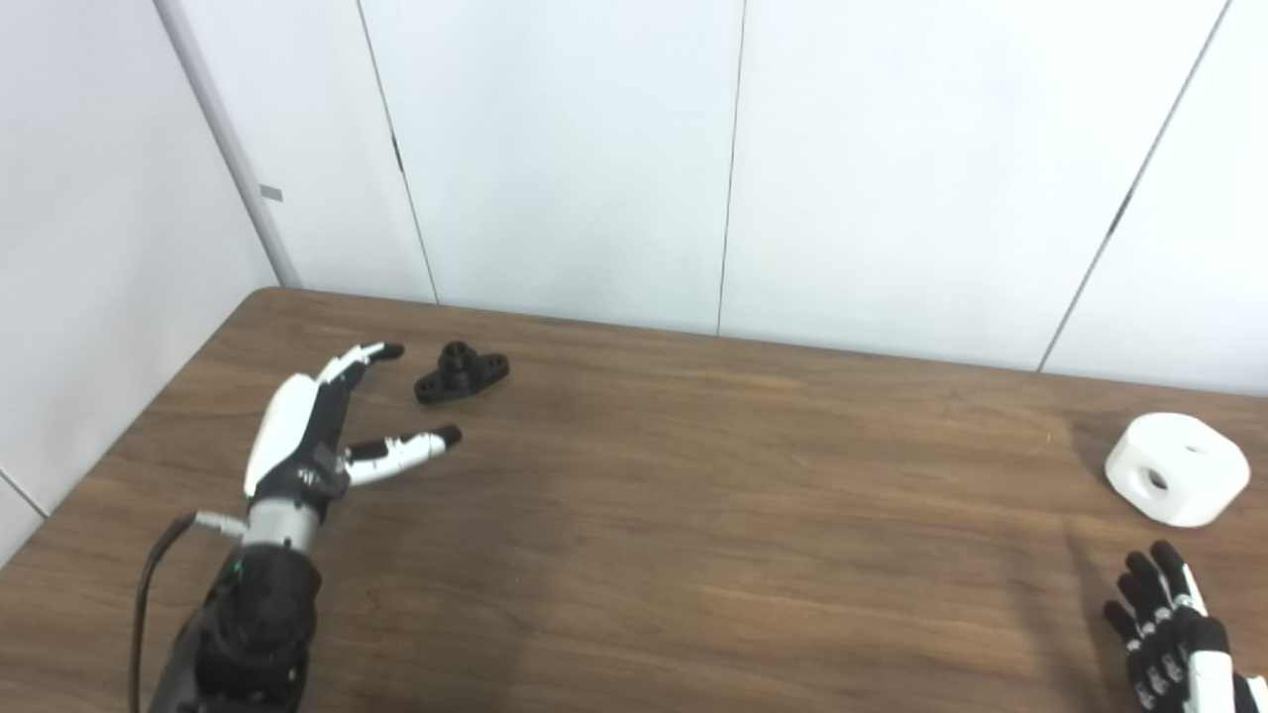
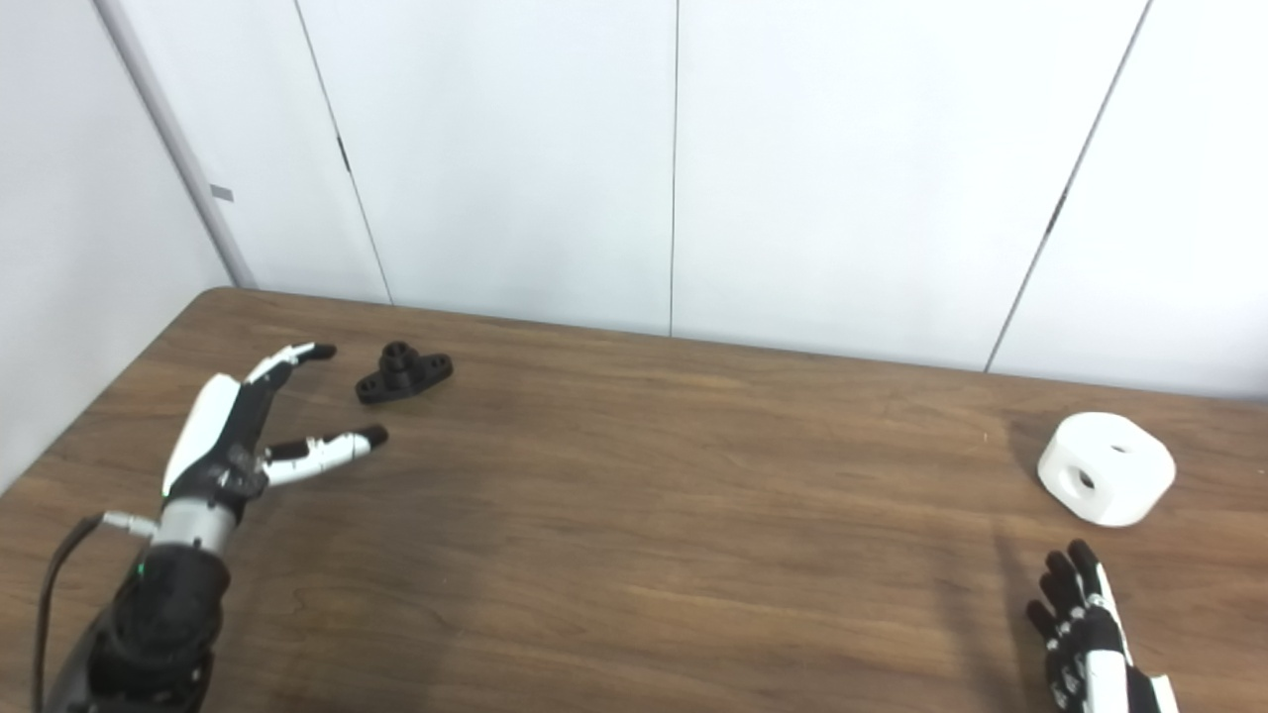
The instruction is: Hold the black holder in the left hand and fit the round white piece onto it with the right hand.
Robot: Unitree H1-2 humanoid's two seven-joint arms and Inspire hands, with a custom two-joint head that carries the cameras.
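Near the desk's (image 1: 693, 515) far left corner lies the black holder (image 1: 462, 372), just beyond the left hand (image 1: 317, 426), spread and empty. By the right edge sits the round white piece (image 1: 1177, 468); the right hand (image 1: 1174, 634), fingers apart, holds nothing.

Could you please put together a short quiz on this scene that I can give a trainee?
1. True or false: the left hand already holds the black holder.
2. Multiple choice: where does the round white piece lie? A) beside the black holder; B) at the table's right side, beyond the right hand; C) in the right hand.
3. Short answer: what state are both hands in?

Key: 1. False, the holder lies on the table just past the fingertips. 2. B. 3. Both open, fingers spread, holding nothing.
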